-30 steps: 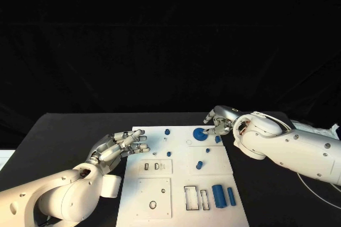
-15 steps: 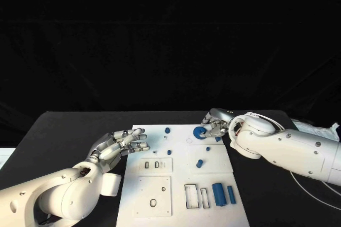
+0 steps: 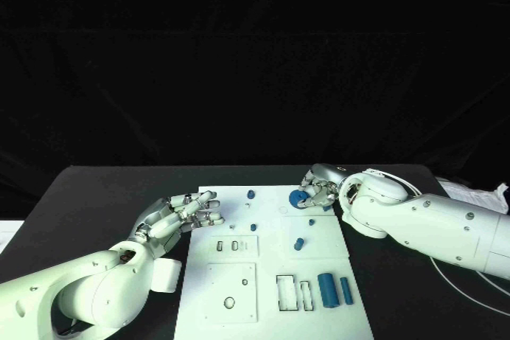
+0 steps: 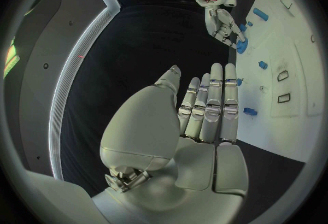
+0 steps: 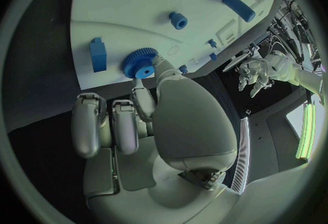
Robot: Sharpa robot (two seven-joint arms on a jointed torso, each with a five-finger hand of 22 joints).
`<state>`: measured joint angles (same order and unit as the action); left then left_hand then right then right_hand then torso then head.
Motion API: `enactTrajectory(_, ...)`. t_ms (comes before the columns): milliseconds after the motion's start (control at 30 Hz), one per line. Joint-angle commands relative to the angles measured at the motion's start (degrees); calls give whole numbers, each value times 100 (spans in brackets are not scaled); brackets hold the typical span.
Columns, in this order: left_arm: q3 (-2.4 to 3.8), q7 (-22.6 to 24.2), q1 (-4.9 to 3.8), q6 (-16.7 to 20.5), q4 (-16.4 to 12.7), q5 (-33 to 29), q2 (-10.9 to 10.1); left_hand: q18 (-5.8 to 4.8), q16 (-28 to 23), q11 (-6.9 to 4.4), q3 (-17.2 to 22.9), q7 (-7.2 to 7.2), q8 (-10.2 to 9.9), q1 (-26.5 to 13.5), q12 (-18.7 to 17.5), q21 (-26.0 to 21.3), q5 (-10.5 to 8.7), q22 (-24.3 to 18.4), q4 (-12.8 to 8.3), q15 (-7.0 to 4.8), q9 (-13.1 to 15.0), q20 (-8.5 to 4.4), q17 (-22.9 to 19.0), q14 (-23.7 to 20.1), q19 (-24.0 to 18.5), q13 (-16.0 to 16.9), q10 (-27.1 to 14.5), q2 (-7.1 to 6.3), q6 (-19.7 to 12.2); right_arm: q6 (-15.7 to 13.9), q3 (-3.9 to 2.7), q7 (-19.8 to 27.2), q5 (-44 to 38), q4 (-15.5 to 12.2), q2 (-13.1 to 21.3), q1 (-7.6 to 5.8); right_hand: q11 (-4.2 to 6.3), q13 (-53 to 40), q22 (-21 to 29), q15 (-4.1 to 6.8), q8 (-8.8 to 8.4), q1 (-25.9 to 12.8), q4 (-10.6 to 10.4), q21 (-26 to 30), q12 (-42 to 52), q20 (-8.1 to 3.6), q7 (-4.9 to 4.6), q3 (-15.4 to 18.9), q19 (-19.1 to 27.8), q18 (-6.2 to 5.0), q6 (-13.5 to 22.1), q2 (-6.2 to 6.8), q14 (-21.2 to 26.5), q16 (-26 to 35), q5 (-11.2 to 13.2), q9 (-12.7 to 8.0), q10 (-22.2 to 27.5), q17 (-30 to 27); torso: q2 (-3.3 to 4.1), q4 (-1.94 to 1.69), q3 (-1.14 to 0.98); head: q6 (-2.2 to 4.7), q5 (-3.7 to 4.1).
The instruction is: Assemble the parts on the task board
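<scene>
Gear [image 3: 298, 198] pinched by right hand [image 3: 317, 188] at board's [image 3: 239, 277] far edge, not yet seated; left hand [image 3: 183, 215] spread, holding nothing; other parts loose, so assy judged early.

— what's with the left hand [image 4: 198, 125]?
— palm flat, fingers [image 4: 217, 98] straight and side by side, holding nothing. it hangs over the black table [image 4: 130, 49].
— and past the fingertips?
— the white task board [image 4: 287, 43]. a small blue part [image 4: 250, 111] lies just beside the fingertips, another blue piece [image 4: 262, 64] a bit farther out.
— anything else?
— well beyond, the right hand [image 4: 226, 30] pinches a blue gear [image 4: 242, 46] at the board's edge.
</scene>
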<state>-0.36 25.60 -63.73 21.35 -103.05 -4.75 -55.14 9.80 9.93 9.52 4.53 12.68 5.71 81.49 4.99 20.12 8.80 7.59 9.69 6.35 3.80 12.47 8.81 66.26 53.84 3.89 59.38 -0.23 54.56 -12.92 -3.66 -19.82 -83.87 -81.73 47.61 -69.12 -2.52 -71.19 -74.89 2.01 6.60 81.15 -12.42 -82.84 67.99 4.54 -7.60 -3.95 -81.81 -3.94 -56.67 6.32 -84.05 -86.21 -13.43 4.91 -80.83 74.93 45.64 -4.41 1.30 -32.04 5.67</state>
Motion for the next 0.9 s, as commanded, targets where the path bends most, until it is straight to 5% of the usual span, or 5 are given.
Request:
enactTrajectory(33, 4, 32, -6, -116, -4, -9, 13, 64, -43, 16, 7, 19, -25, 53, -38, -25, 32, -13, -49, 15, -5, 20, 14, -35, 13, -4, 10, 6, 9, 100, 3, -73, -252, 22, -39, 13, 9, -73, -21, -36, 40, 54, 0, -27, 92, -3, 2, 10, -44, 83, -88, -63, -438, -27, -31, 16, -61, 670, 4, -4, -1, -13, 1)
enactTrajectory(367, 4, 31, -6, -120, 3, -9, 12, 64, -43, 16, 7, 19, -25, 53, -38, -25, 32, -13, -49, 15, -5, 20, 14, -35, 13, -4, 10, 6, 9, 47, 5, -179, -985, -18, -67, 74, 88, -526, -206, 26, 190, 281, 128, -118, 567, -49, 102, -279, -134, 118, -435, -302, -455, -75, 411, 75, -249, 780, 1, -6, 2, -42, 8)
enactTrajectory(633, 4, 31, -5, -120, 8, -9, 12, 64, -43, 16, 7, 19, -25, 53, -38, -25, 32, -13, -49, 15, -5, 20, 14, -35, 13, -4, 10, 6, 9, -376, 5, -93, -1205, -213, -43, 106, 177, -703, -326, 100, 303, 391, 250, -174, 746, -111, 207, -485, -195, 141, -686, -366, -459, -85, 330, 142, -330, 806, 0, -10, 4, -38, -3)
enactTrajectory(900, 4, 30, -5, -125, 13, -9, 16, 64, -43, 16, 7, 19, -25, 53, -38, -25, 32, -13, -49, 15, -5, 20, 14, -35, 13, -4, 10, 6, 9, -984, 2, -53, -1351, -622, -57, 110, 183, -727, -407, 114, 266, 305, 261, -213, 741, -138, 206, -584, -236, 159, -670, -324, -460, -87, 138, 148, -329, 813, -1, -8, 8, -31, -25)
